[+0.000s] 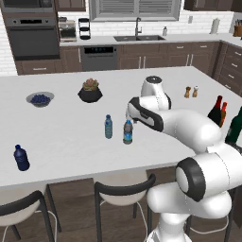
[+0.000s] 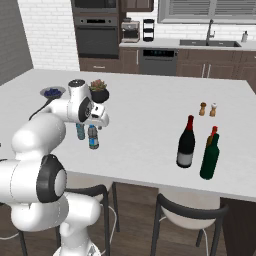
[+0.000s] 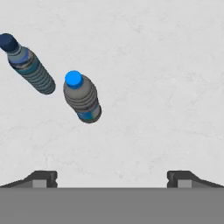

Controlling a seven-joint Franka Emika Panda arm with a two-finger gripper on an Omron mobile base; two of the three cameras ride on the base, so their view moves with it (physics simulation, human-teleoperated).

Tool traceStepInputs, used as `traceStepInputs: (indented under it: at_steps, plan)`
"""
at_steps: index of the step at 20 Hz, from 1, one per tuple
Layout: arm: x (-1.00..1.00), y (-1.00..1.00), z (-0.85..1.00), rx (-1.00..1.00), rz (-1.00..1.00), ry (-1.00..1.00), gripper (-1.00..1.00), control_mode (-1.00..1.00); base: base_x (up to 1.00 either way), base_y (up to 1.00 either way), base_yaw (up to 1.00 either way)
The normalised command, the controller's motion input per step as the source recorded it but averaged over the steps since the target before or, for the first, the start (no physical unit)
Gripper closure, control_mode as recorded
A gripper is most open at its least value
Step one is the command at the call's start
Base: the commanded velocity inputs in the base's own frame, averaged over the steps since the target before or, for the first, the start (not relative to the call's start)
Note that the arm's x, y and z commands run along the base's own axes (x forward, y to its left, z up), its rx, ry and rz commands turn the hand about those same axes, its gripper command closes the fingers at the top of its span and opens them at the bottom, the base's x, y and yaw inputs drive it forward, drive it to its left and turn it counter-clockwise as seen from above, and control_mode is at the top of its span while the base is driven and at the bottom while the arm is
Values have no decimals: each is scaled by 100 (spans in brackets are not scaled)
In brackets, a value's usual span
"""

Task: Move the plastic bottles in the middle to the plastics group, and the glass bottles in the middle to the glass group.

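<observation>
Two finger tips (image 3: 43,178) stand at the bottom of the hand view, far apart; the gripper (image 3: 112,179) is spread wide with bare white counter between the jaws, nothing held or touched.

Item 1: clear water bottle with bright blue cap (image 3: 82,97), upright on the island counter (image 1: 56,123), ahead of the jaws and nearer the left finger tip than the right, apart from both. Blue label band near its base; no writing legible. In the left base view it stands just beside the arm's hand (image 1: 127,131).

Item 2: second clear water bottle, dark cap (image 3: 27,64), farther ahead and further left of the jaws, close beside item 1 but not touching. Blue band under the neck; text too small to read. Also seen in the left base view (image 1: 108,126).

Item 3: navy-blue bottle (image 1: 21,158), opaque, well apart from the jaws, near the counter's front edge at its far left.

Item 4: wine bottle (image 2: 186,142), near-black, red neck, pale label unreadable, well to the right of the jaws.

Item 5: green bottle (image 2: 209,156), tall, just beside item 4, with a small red-topped bottle (image 2: 213,132) directly behind it.

Item 6: bowl of blueberries (image 1: 40,99) and potted plant (image 1: 90,90), beyond the jaws.
</observation>
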Motion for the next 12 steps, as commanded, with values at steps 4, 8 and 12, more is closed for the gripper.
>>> traceStepInputs:
  at_steps: [4,8,12]
  plan:
    - [21,49,0,0,22,0,-100,-100,0,0,0]
    - [22,33,-12,0,21,1,-100,-100,0,0,0]
    - [39,13,-21,0,16,0,-100,-100,0,0,0]
